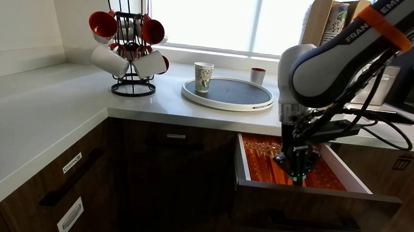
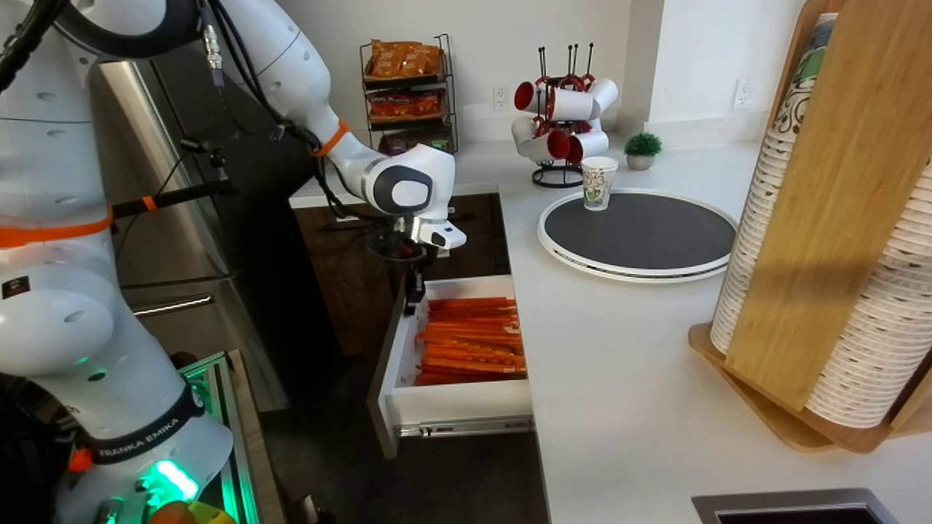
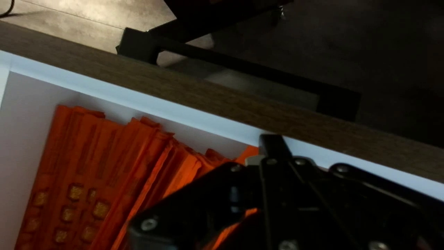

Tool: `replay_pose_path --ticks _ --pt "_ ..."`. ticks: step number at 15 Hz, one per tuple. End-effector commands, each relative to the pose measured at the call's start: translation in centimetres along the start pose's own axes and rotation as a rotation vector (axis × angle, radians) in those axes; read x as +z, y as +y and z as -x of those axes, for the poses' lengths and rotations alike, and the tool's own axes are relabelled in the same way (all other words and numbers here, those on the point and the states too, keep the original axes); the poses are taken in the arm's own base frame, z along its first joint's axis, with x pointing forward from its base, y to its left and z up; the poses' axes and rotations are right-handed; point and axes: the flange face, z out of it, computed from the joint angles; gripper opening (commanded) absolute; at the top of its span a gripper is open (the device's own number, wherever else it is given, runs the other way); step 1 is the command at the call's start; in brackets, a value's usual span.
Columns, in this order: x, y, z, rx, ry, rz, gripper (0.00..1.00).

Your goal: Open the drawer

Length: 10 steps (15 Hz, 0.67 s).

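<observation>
The drawer stands pulled out from under the counter, with its dark brown front [image 1: 317,207] and pale side wall [image 2: 466,404] in view. Its dark bar handle [image 1: 314,223] is on the outer face and also shows in the wrist view [image 3: 249,69]. Orange-red packets [image 2: 473,338] fill the drawer. My gripper [image 1: 299,179] points down inside the drawer, just behind the front panel; it also shows in an exterior view [image 2: 413,298]. In the wrist view its fingertips [image 3: 274,146] are together, with nothing seen between them, over the pale inner front edge. I cannot tell if they touch it.
White counter [image 1: 149,106] lies above the drawer. On it are a round grey tray [image 1: 237,92] with a paper cup [image 1: 203,77], a mug rack [image 1: 133,89] and a wooden cup holder [image 2: 823,218]. A labelled dark cabinet drawer [image 1: 168,146] is beside the open one.
</observation>
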Motion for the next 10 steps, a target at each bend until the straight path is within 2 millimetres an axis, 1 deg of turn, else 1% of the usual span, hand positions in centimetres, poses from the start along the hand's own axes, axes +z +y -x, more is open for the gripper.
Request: replay_pose_path --ticks 1,2,3,4,6,7,8,9,10 --pt "-0.3 0.2 1.1 -0.016 -0.038 -0.011 0.0" --pt "-0.6 0.4 0.9 -0.007 -0.028 -0.014 0.0" --pt "-1.3 0.7 0.3 0.012 0.02 -0.025 0.0" --pt "-2.0 1.0 0.1 0.026 0.024 -0.039 0.0" --pt "-4.0 2.1 -0.3 0.051 0.078 -0.07 0.02" --pt "-5.1 2.8 -0.5 0.065 0.104 -0.088 0.18" --pt "-6.0 3.5 -0.6 0.078 0.127 -0.096 0.27" --pt "-7.1 4.2 -0.7 0.096 0.145 -0.111 0.3" --pt "-8.0 5.0 -0.6 0.103 0.173 -0.108 0.36"
